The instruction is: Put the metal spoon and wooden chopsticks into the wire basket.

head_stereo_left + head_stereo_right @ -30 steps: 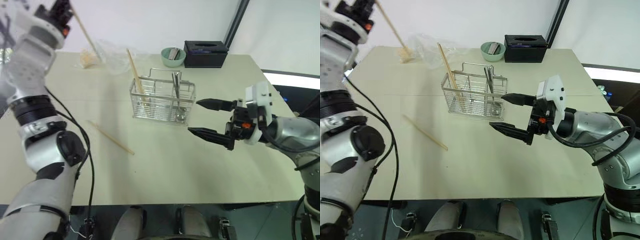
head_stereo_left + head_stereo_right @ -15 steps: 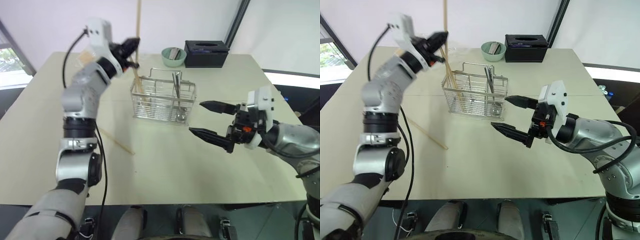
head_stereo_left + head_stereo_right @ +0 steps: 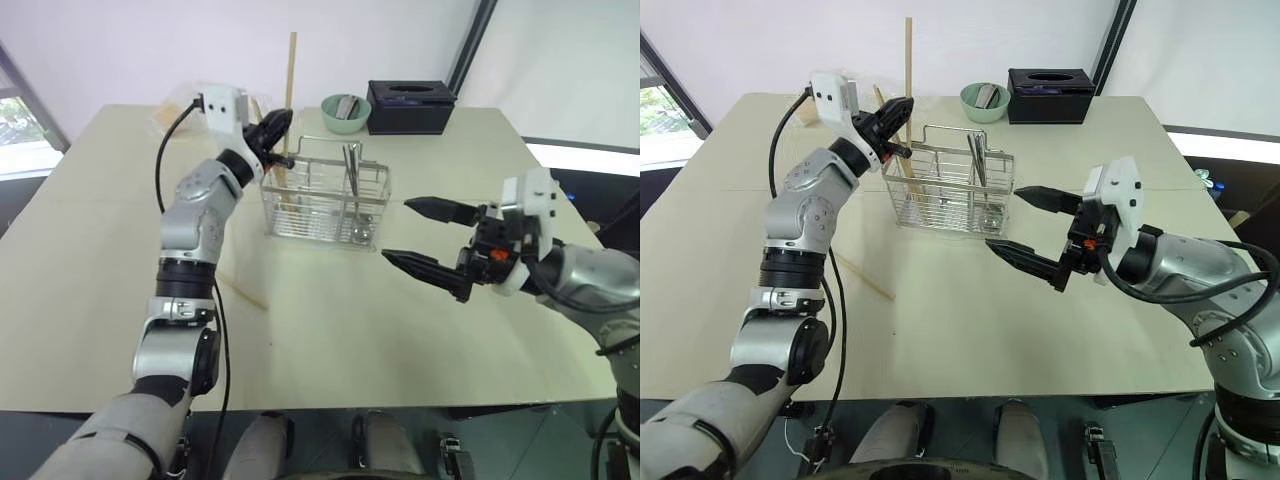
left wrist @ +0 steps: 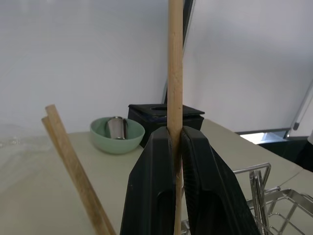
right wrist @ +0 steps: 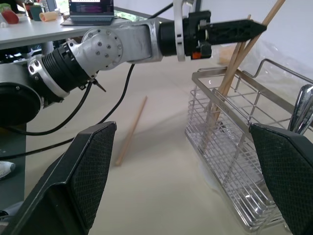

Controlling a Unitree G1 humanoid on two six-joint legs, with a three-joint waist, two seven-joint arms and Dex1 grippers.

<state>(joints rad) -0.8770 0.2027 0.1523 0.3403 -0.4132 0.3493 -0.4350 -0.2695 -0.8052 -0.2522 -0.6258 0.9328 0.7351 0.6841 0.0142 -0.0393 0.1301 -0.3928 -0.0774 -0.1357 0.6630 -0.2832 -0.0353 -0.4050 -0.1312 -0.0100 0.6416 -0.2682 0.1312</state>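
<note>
Above the wire basket's left end, the left gripper is clamped on an upright wooden chopstick. Right of the basket, the right gripper hovers with fingers apart. Another chopstick lies on the surface left of the basket, and the shiny spoon stands inside it.

Both arms are showing silver-grey rounded metal shells, broken by black ribbed rings at the joints, and a thin black cable is looping along the outside of the left arm. Each wrist is carrying a white boxy block with a small orange-red mark beside it, and each arm is ending in a claw of two long, tapering black fingers: the left claw and the right claw. In the right wrist view the finger pads are showing a fine cross-hatched texture, and small screws are ringing the left arm's round joint plate.
</note>
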